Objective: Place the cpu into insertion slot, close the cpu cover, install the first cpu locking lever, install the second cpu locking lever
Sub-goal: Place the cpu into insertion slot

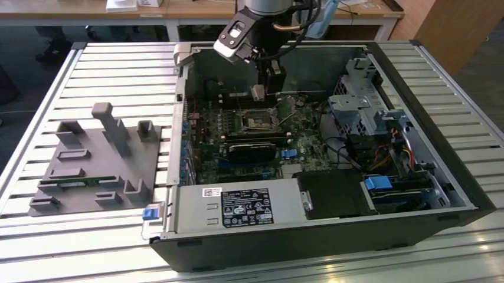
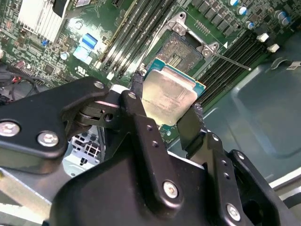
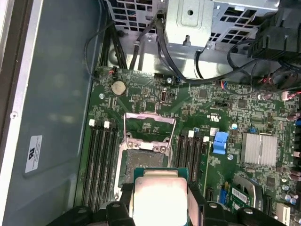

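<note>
My gripper (image 1: 259,94) hangs inside the open computer case, shut on the cpu (image 2: 169,96), a flat silver square with a green edge held by two opposite sides between black fingers (image 2: 136,94). In both wrist views the chip (image 3: 160,197) hovers a little above and just to one side of the insertion slot (image 3: 145,157), a square socket with a dark centre on the green board (image 1: 257,119). The cpu cover (image 3: 149,117) stands flipped open at the socket's far side. A thin locking lever (image 2: 230,60) sticks out beside the socket (image 2: 181,47).
Long black memory slots (image 3: 101,165) flank the socket on both sides. A black heatsink block (image 1: 254,147) lies below it, a power supply (image 1: 236,206) nearer the front, a metal drive cage (image 1: 358,106) and cables at the exterior view's right. A grey fixture (image 1: 94,159) sits outside the case.
</note>
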